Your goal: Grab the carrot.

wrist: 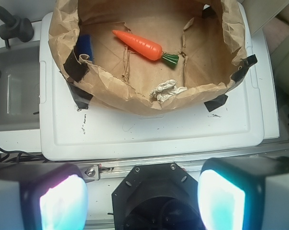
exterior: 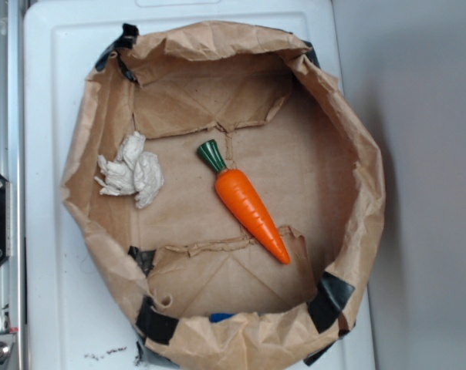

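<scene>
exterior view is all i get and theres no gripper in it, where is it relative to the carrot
Observer: In the wrist view the gripper sits outside the paper bag, back from its rim; the carrot lies inside, away from the fingers.
Operator: open or shut
Observer: Open, fingers wide apart, nothing between them.
Operator: blue speck at the bag edge, what is it
Observer: A blue object against the inside wall, apart from the carrot's tip; what it is I cannot tell.
</scene>
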You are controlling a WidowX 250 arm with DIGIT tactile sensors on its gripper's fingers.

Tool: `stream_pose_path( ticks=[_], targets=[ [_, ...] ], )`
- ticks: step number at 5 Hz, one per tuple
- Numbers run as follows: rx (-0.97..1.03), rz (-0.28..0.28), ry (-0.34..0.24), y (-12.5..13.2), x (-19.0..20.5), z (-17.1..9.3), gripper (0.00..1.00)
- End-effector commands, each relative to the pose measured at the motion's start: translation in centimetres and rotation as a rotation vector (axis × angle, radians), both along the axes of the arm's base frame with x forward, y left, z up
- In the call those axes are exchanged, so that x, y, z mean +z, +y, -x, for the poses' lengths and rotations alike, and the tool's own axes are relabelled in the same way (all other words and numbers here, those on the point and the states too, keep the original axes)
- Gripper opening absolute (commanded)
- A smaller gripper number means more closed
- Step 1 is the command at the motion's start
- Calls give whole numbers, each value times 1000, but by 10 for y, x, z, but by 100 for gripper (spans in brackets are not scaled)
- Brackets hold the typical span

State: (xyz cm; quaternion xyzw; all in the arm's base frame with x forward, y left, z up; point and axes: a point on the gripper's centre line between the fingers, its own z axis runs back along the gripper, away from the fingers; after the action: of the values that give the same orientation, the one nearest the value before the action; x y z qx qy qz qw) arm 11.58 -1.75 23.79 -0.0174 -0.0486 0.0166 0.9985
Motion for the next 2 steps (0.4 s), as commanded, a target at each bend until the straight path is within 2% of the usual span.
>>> stream_pose_path(
  ticks=[1,2],
  targets=[
    [0,0,0,0,0,0,100],
    [20,4,-16,50,1,-50,100]
  ],
)
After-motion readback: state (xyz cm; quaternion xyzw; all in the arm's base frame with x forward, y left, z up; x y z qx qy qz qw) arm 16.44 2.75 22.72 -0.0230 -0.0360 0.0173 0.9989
